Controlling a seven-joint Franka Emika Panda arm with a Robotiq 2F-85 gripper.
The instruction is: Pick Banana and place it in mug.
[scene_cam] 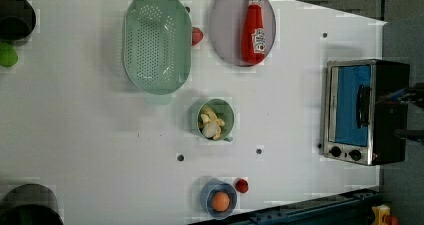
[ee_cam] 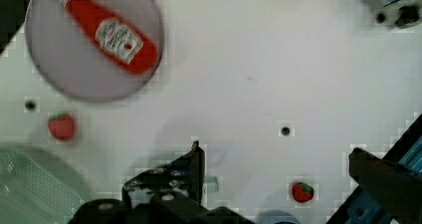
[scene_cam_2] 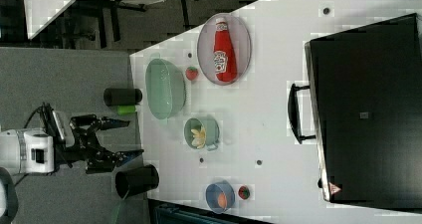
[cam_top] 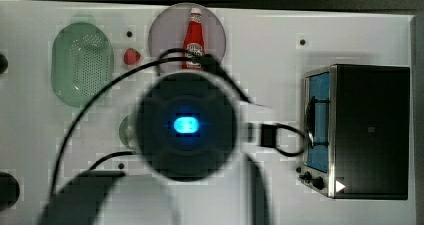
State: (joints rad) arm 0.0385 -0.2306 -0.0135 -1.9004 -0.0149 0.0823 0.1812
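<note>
The green mug [scene_cam: 227, 110] stands upright near the middle of the white table, and the pale-yellow banana [scene_cam: 210, 125] pieces lie inside it. In the right view the mug [scene_cam_2: 211, 127] with the banana [scene_cam_2: 198, 136] in it sits to the right of my gripper [scene_cam_2: 135, 137], which is well apart from it, open and empty. In the wrist view the gripper [ee_cam: 276, 152] hangs over bare table with its fingers [ee_cam: 195, 162] spread wide. The arm's round body covers most of the mug [cam_top: 125, 130] in the top view.
A pale-green colander [scene_cam: 157, 42] and a plate [scene_cam: 225, 30] with a ketchup bottle [scene_cam: 253, 27] lie beyond the mug. A toaster oven [scene_cam: 362, 110] stands at the left view's right. A blue bowl [scene_cam: 206, 197] holds an orange, with strawberries [scene_cam: 241, 185] nearby. Black cups [scene_cam: 17, 15] stand at the left view's left.
</note>
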